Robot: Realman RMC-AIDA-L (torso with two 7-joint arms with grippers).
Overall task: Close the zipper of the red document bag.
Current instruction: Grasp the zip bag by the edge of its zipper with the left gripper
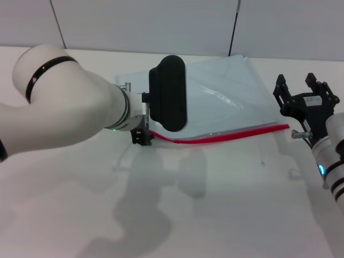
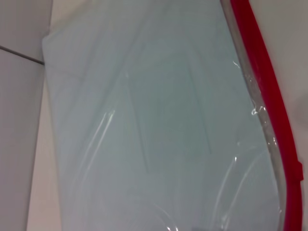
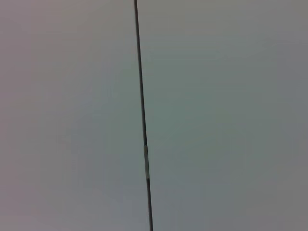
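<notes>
The red document bag (image 1: 231, 88) lies flat on the white table, a translucent pale blue-grey pouch. Its zipper (image 1: 226, 135) is the red strip along the near long edge, running from the left arm to the bag's right corner. My left gripper (image 1: 142, 136) sits low at the zipper's left end, mostly hidden behind the black wrist block (image 1: 167, 100). The left wrist view shows the bag (image 2: 144, 125) and the zipper (image 2: 269, 101) close up, with no fingers. My right gripper (image 1: 296, 85) hovers open just right of the bag's right corner, holding nothing.
A grey wall with dark vertical seams (image 1: 234, 27) rises behind the table. The right wrist view holds only the wall and a seam (image 3: 143, 115). Bare white tabletop (image 1: 226, 204) spreads in front of the bag.
</notes>
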